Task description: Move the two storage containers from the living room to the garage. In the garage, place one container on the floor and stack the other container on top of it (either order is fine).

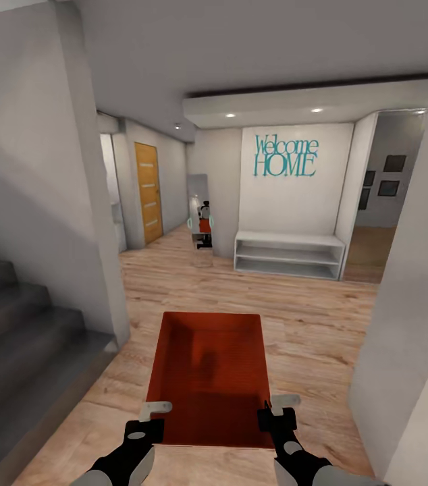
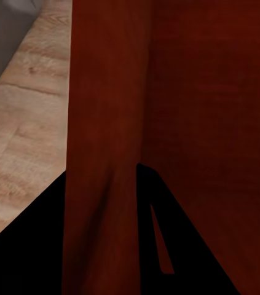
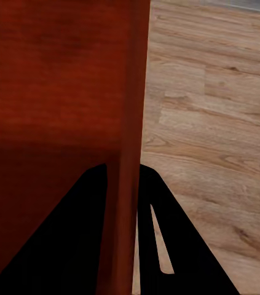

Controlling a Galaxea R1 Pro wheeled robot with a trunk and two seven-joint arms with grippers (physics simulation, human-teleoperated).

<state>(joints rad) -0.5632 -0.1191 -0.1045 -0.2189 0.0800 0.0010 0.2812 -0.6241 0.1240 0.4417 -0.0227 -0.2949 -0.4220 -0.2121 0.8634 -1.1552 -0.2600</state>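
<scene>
Pale wood-plank hallway floor (image 1: 308, 324), orange-red open-top storage container (image 1: 208, 378), plain flat walls, both grippers' fingers (image 1: 148, 432) clamping its side walls

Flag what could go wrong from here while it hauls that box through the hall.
1. Each gripper, left gripper and right gripper, pinches just a thin wall of the red box near its close corners; the far end overhangs unsupported, so it may tilt or slip.
2. The stairs and wall corner on the left and the white wall on the right narrow the passage; a wide swing could clip the box.
</scene>
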